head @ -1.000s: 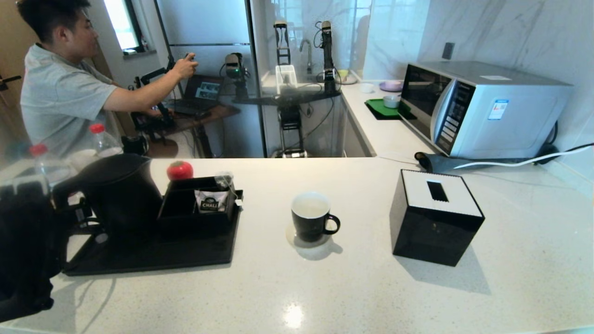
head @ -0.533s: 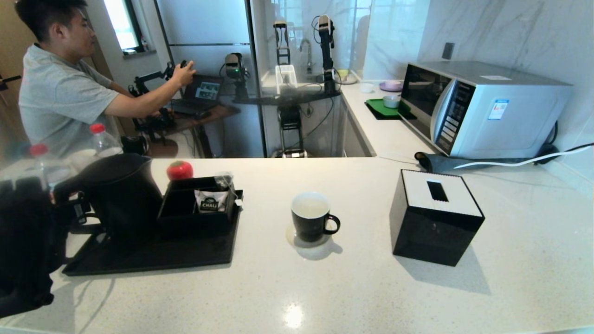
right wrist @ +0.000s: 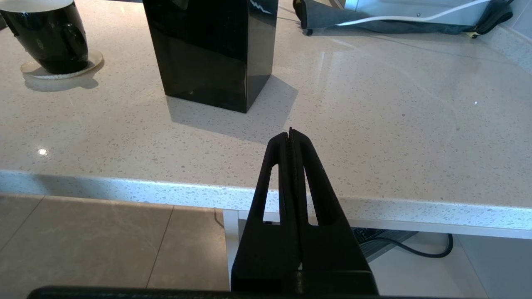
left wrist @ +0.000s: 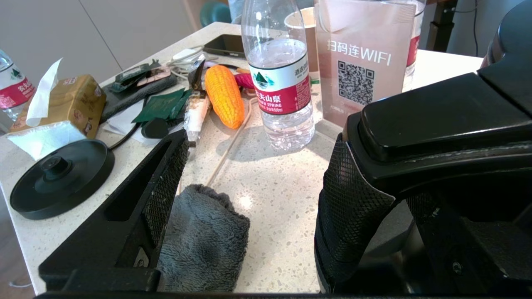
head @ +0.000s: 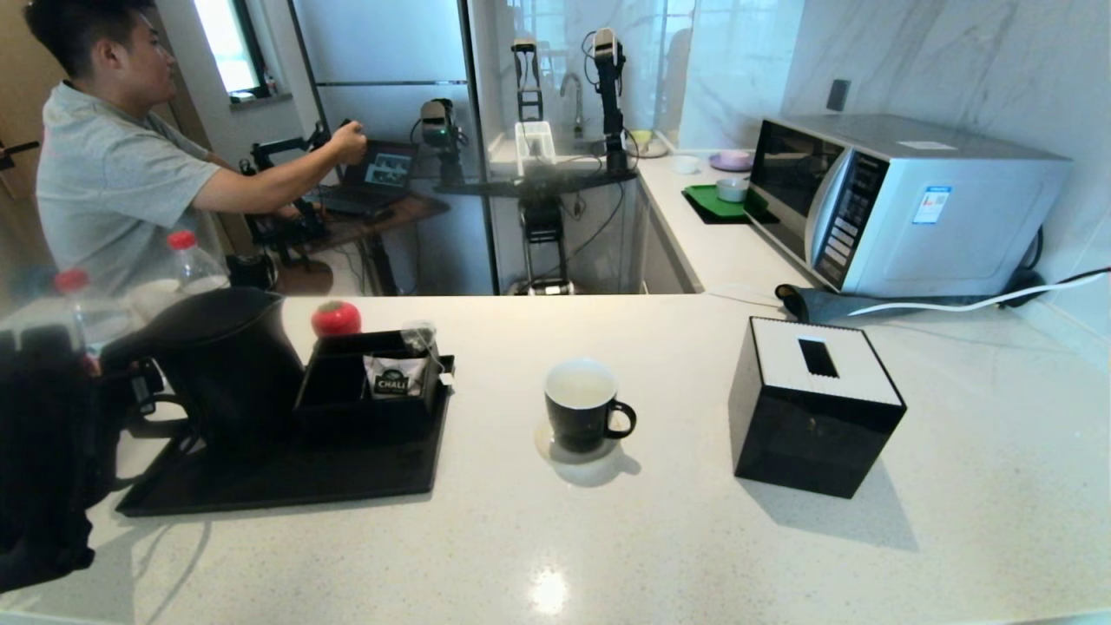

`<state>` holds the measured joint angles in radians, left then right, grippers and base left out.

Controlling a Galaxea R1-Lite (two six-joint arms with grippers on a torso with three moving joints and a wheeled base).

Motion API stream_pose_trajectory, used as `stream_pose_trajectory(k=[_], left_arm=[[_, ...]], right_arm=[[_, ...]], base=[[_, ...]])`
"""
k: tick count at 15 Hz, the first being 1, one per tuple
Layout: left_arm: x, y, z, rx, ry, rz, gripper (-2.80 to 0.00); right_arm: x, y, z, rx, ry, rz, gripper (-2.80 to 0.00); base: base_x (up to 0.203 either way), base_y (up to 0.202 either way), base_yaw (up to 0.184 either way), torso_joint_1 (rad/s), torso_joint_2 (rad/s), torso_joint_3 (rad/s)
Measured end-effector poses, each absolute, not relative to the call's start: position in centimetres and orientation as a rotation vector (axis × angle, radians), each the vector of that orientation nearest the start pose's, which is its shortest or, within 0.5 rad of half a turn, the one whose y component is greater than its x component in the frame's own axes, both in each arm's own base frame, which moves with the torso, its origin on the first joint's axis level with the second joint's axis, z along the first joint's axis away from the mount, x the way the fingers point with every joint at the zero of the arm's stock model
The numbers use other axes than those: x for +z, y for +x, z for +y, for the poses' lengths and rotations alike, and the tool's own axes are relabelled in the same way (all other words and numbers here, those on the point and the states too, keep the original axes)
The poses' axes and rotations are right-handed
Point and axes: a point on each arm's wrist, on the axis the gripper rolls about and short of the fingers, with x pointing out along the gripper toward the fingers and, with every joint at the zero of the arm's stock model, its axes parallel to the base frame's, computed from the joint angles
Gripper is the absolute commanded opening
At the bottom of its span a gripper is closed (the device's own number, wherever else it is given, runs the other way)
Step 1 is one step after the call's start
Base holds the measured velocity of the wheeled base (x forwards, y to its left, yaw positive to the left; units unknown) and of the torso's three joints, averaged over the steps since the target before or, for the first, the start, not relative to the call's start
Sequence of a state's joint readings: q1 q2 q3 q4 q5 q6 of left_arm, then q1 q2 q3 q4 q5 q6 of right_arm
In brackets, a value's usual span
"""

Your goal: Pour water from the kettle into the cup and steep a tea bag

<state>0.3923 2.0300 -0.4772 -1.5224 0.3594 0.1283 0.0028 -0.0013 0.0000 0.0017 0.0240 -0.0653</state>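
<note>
The matte black kettle [head: 227, 365] stands on the black tray [head: 286, 482] at the left. My left gripper [head: 139, 386] is at its loop handle [left wrist: 436, 120]. It is open [left wrist: 259, 166]. The handle lies over the outer side of one finger [left wrist: 353, 199], and only counter and cloth show between the fingers. The black cup [head: 581, 408] with a white inside sits on a coaster mid-counter and also shows in the right wrist view [right wrist: 50, 37]. A translucent pouch, seemingly the tea bag [head: 423, 334], rests in the compartment box [head: 364, 404]. My right gripper [right wrist: 290, 133] is shut and empty at the counter's front edge.
A black tissue box [head: 816, 408] stands right of the cup, with a microwave [head: 903, 204] behind it. Past the kettle lie a water bottle [left wrist: 282, 83], a grey cloth [left wrist: 203, 236], the kettle base [left wrist: 58, 178] and a toy corn [left wrist: 224, 95].
My left arm has edged a little to the left beside the kettle handle. Kettle, cup and right gripper have stayed put.
</note>
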Motion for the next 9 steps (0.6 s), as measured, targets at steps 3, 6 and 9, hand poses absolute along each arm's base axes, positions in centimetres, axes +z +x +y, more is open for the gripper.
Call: stream_pose_trajectory(k=[3,6,9], left_arm=[[9.39,28.71,12.73,0.747,0.124,0.072,0.0],[9.29,28.71,12.97,0.731,0.136,0.078,0.0],[8.99,28.53,13.17,0.673,0.153,0.094,0.0]], right_arm=[[7.53,-2.29,0.05,0.027,-0.065,0.0,-2.8],[7.53,-2.29,0.05,0.027,-0.066,0.0,-2.8],[7.53,-2.29,0.05,0.027,-0.065,0.0,-2.8]], base=[[0.0,0.0,0.0,0.0,0.0,0.0],[0.0,0.0,0.0,0.0,0.0,0.0],[0.0,0.0,0.0,0.0,0.0,0.0]])
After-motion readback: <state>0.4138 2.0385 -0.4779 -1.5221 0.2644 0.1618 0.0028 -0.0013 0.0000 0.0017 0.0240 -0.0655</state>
